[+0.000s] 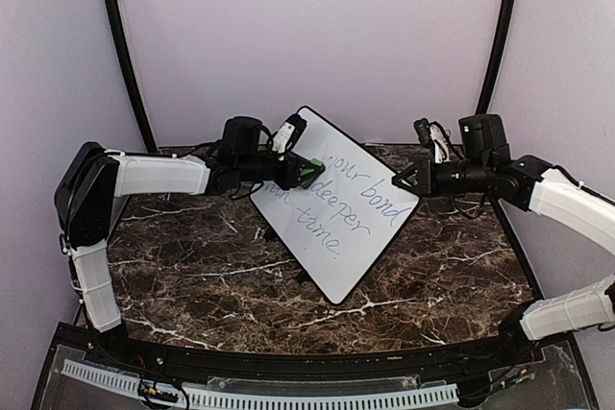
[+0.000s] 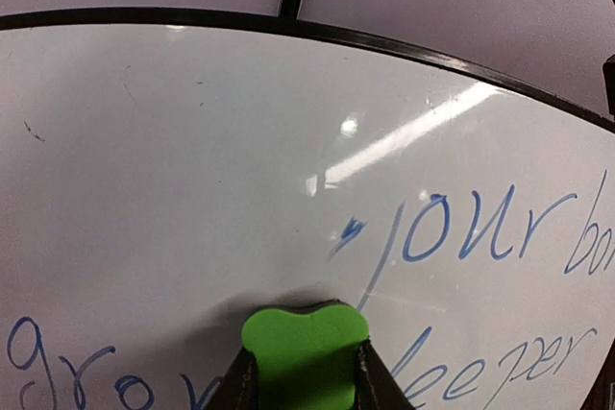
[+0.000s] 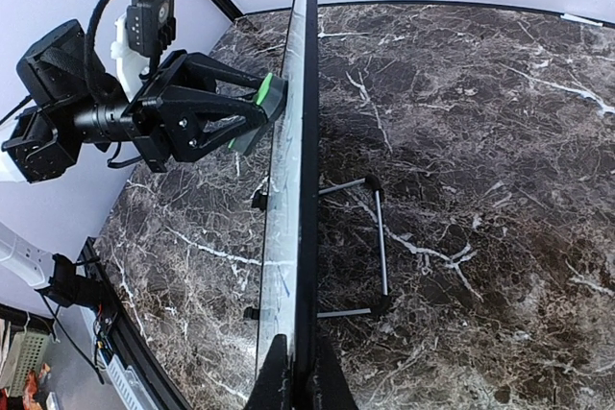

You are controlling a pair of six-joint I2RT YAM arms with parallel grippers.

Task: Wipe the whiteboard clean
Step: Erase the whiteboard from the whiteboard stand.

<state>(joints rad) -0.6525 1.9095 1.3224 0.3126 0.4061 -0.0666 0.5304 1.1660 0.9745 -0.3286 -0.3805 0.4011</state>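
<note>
In the top view, the left gripper [image 1: 293, 176] is reaching in from nine o'clock, its fingers pressing in on a green eraser [image 1: 310, 171] and pinching it. It is holding the eraser flat against the whiteboard [image 1: 357, 247], at about eleven o'clock from the board's centre. The left wrist view is showing the eraser touching the white surface just below a clean, blank stretch. That stretch is filling the upper left of the view, with only faint specks on it.

The board is standing near the middle of the marble table [image 1: 192, 276], tilted back on a thin wire stand [image 3: 380, 237] and turned so one corner is pointing toward six o'clock. Blue handwriting [image 1: 346, 201] is running across it in three lines, from the eraser toward four and six o'clock.

At about three o'clock from the board's centre, the right gripper [image 3: 303, 381] is clamping the board's thin edge between its closed fingers, apparently steadying it.

Judging by this, the job is only getting started. One patch near the top corner is looking wiped, while nearly all the writing is waiting to be rubbed off.
</note>
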